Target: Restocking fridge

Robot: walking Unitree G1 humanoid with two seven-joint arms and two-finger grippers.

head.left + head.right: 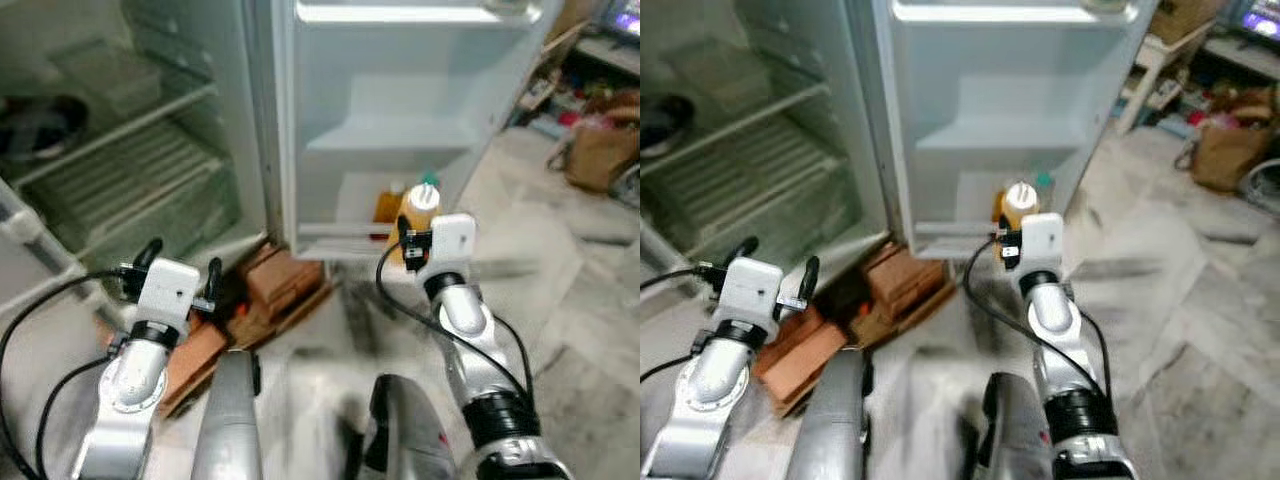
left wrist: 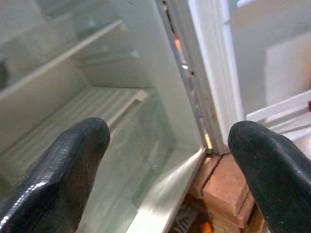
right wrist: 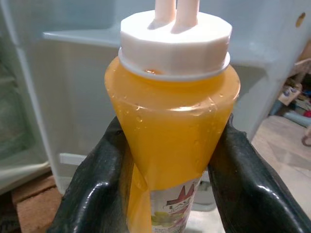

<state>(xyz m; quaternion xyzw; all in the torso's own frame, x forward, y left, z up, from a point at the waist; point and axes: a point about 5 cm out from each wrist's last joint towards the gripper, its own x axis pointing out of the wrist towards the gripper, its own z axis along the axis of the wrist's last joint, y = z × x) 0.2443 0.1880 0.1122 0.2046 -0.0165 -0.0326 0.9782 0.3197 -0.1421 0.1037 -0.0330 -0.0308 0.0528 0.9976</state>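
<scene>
Your right gripper (image 3: 167, 160) clamps the yellow juice bottle (image 3: 170, 131) at frame centre, before the lower door shelf (image 1: 335, 232). Next, ease it in beside the bottles there. Your left gripper (image 2: 170, 160) hangs spread, empty.

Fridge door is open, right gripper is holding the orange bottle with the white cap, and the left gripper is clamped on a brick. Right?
Not quite. The left gripper is open and holds nothing; the left wrist view shows its fingers spread apart in front of the fridge interior, with the bricks below. The rest stands: the door is open and the right gripper grips the orange bottle.
</scene>
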